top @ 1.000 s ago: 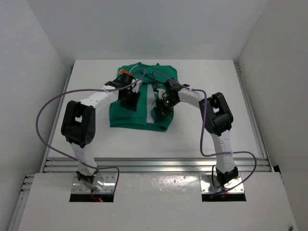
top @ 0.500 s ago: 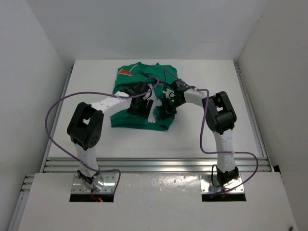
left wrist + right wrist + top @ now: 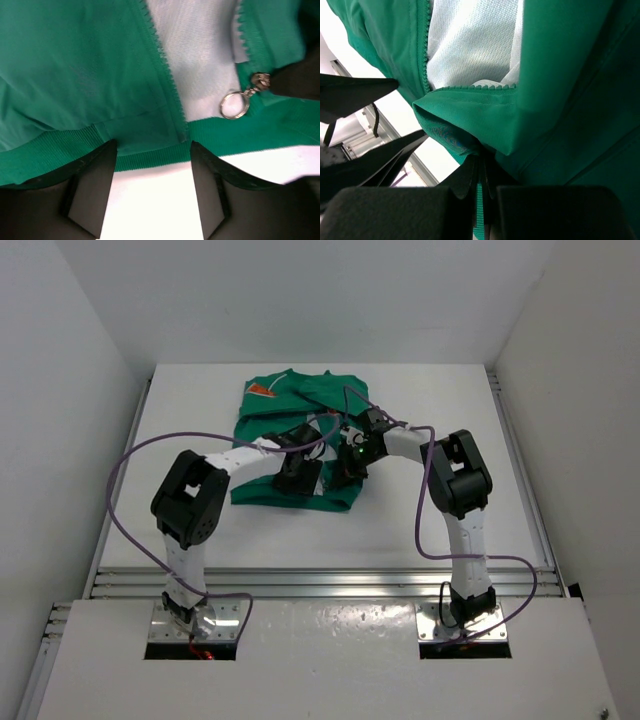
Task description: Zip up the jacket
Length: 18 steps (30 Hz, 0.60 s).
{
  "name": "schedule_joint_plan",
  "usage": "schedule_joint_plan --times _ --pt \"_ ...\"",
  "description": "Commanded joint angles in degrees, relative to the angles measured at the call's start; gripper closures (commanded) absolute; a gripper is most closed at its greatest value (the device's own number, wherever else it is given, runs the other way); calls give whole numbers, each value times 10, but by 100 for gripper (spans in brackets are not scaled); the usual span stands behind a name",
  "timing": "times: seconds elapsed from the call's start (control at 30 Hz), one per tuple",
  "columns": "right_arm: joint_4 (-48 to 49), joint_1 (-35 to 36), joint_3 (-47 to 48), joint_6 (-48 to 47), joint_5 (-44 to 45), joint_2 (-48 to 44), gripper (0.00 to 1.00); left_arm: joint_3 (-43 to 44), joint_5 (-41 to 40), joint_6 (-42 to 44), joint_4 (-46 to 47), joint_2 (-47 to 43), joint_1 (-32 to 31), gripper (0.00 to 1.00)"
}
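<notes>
Hem stage: right gripper [image 3: 480, 177] pinches the small green fabric jacket [image 3: 270, 420]; left gripper [image 3: 152, 192] gapes empty astride its hem, probably the next grab, silver ring zipper pull [image 3: 234, 105] at two o'clock.

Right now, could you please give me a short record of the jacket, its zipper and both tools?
jacket: on the table, front open
zipper: unzipped, white lining showing between the teeth rows
slider: near the hem, ring pull hanging
left tool: open, over the hem below one teeth row
right tool: shut on a fold of jacket fabric
</notes>
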Motion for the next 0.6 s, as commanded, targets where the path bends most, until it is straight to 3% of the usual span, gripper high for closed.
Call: schedule_joint_plan --times 0.0,0.17,0.37,0.57 --pt "13 -4 -7 10 6 -17 100 -3 -10 -13 -1 8 6 37" --pt "14 -3 -16 12 6 -19 100 2 28 -18 5 19 34 42" --pt "17 -3 -16 8 5 -19 100 -19 76 -18 36 -9 57 42" --pt "13 -3 -9 10 6 -14 100 -12 66 -17 41 14 57 43"
